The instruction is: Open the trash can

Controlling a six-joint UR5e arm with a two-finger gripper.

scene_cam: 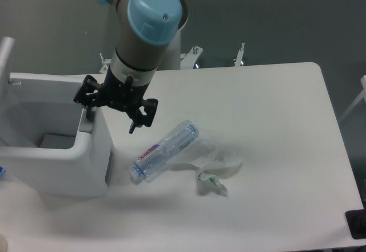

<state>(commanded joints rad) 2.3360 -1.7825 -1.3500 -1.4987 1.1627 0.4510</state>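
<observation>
The trash can (54, 160) sits at the left edge of the table (274, 120) with its lid (6, 55) swung up at the far left (only a sliver of it shows) and the inside of the bin exposed. The gripper (111, 118) hangs over the can's right rim with its fingers spread wide, one fingertip down at the grey push tab (86, 123), the other out over the table. A clear plastic bottle (166, 150) lies on its side just right of the can, beside some crumpled wrapping (220, 166)
</observation>
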